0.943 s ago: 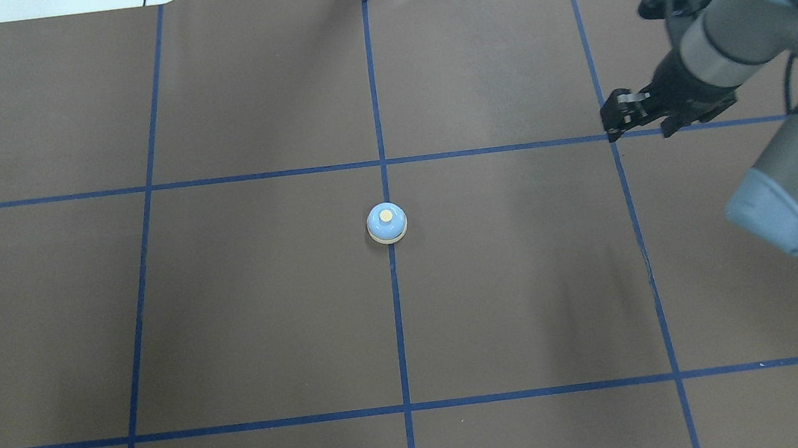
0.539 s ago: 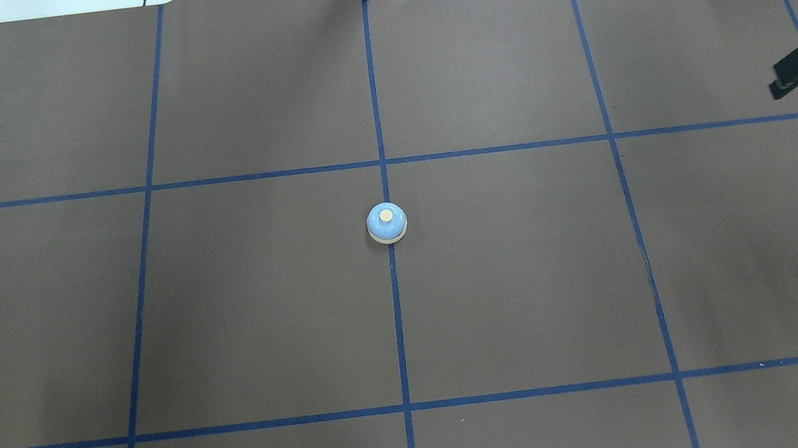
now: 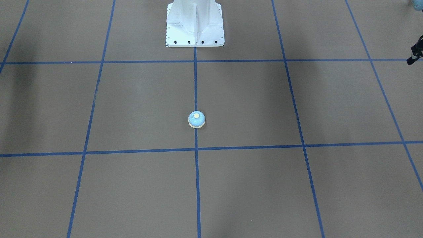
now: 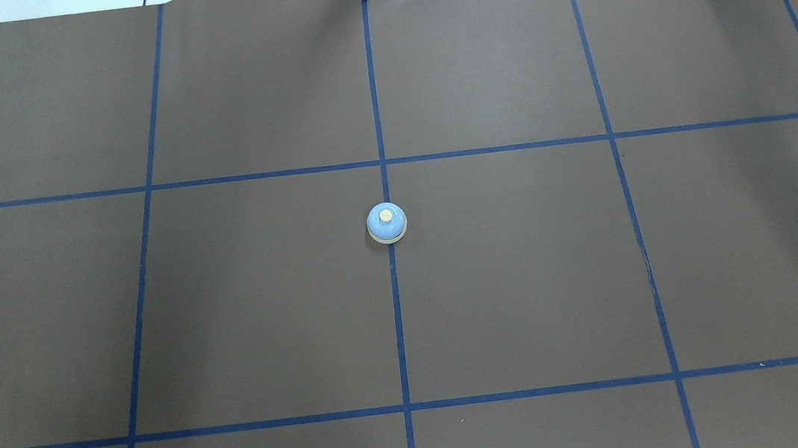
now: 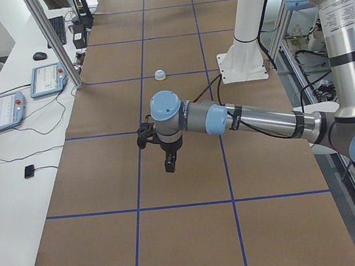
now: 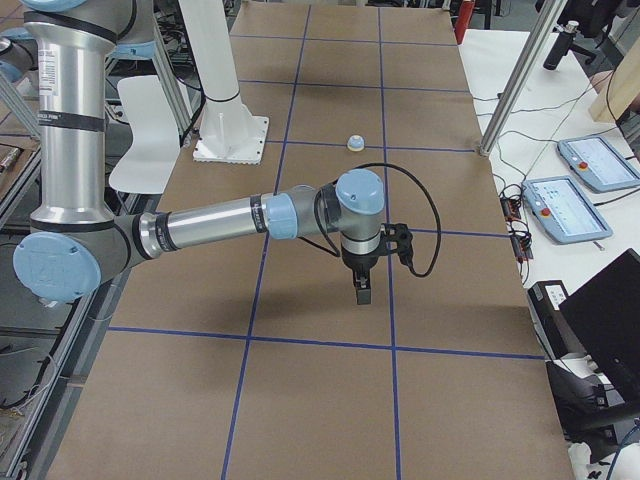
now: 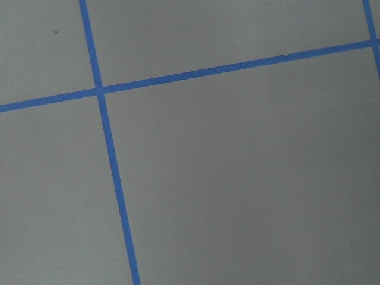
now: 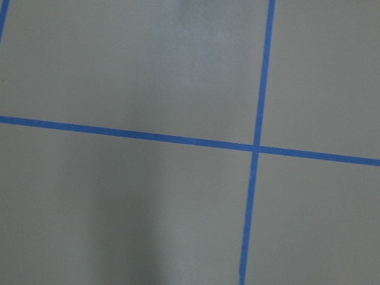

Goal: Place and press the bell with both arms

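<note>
Your black right end effector (image 6: pixel 362 288) has withdrawn well apart from the small light-blue dome bell (image 4: pixel 387 223); its spread you cannot tell. Likely light, rigid: grip its cream base (image 4: pixel 389 239).

Near right arm (image 6: pixel 210 225) stretches out low over the brown table (image 6: pixel 300 400), right gripper (image 6: pixel 362 293) pointing straight down, just beside a blue tape line (image 6: pixel 388 300); can't tell how the jaws stand. Bell (image 6: pixel 354 142) sits upright farther back on another line, well apart from the gripper. White pedestal (image 6: pixel 232 135) stands left of it.
</note>
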### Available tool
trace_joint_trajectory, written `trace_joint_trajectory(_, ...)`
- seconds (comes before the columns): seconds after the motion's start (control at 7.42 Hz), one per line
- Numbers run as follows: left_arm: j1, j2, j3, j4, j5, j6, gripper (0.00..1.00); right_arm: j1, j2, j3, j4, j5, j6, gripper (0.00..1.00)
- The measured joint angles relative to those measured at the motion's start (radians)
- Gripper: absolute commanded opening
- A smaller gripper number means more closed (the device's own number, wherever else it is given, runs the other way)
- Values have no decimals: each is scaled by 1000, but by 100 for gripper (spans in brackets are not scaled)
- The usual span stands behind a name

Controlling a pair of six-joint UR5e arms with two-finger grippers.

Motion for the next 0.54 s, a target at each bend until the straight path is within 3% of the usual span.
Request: trace_joint_trajectory(0.54, -32, 23, 36, 0, 7, 45, 100, 46, -24, -40, -6, 27, -58, 99)
